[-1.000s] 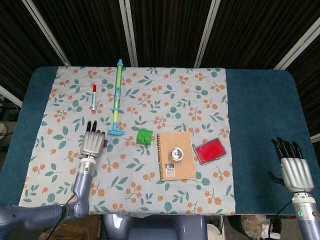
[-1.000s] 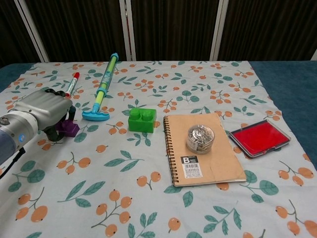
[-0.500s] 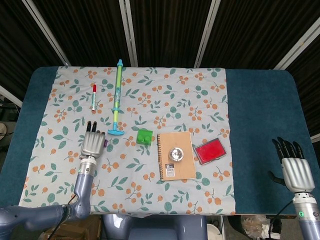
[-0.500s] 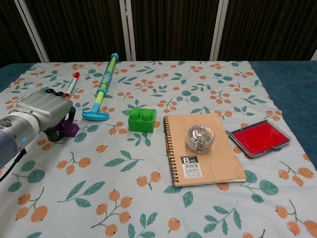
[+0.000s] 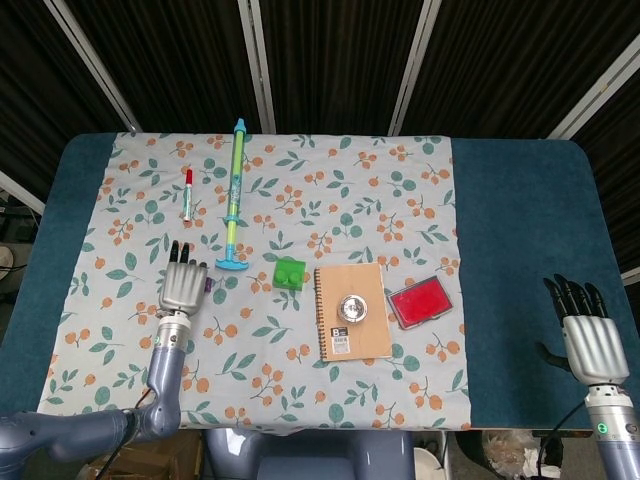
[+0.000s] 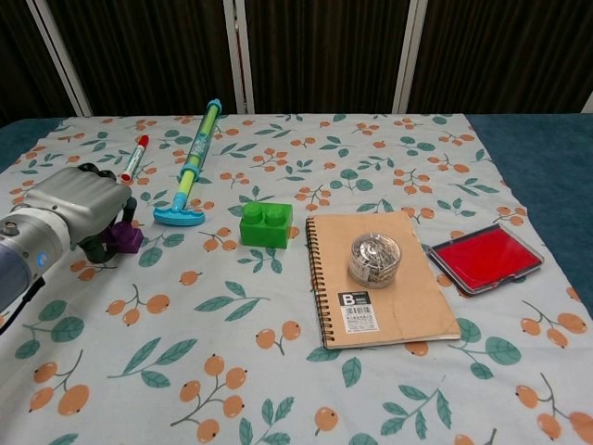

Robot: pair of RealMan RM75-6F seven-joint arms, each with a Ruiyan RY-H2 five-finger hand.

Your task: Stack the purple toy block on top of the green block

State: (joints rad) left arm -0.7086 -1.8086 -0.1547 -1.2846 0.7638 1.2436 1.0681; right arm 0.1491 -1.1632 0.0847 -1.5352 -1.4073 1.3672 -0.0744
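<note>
Left hand [image 6: 72, 215] covers the purple block [image 6: 123, 238], fingers curled over it; whether the hold is firm, cannot tell. Green block [image 6: 265, 223] sits well off to its right. Risk: a loose hold drops purple mid-carry, or knocks green aside.

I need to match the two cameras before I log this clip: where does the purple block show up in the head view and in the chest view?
Head view: only a sliver of the purple block shows, at the right edge of the left robot hand, left of centre.
Chest view: the block sits at the far left, partly under that hand.
Shared landmark: the green block, to its right in both.
</note>
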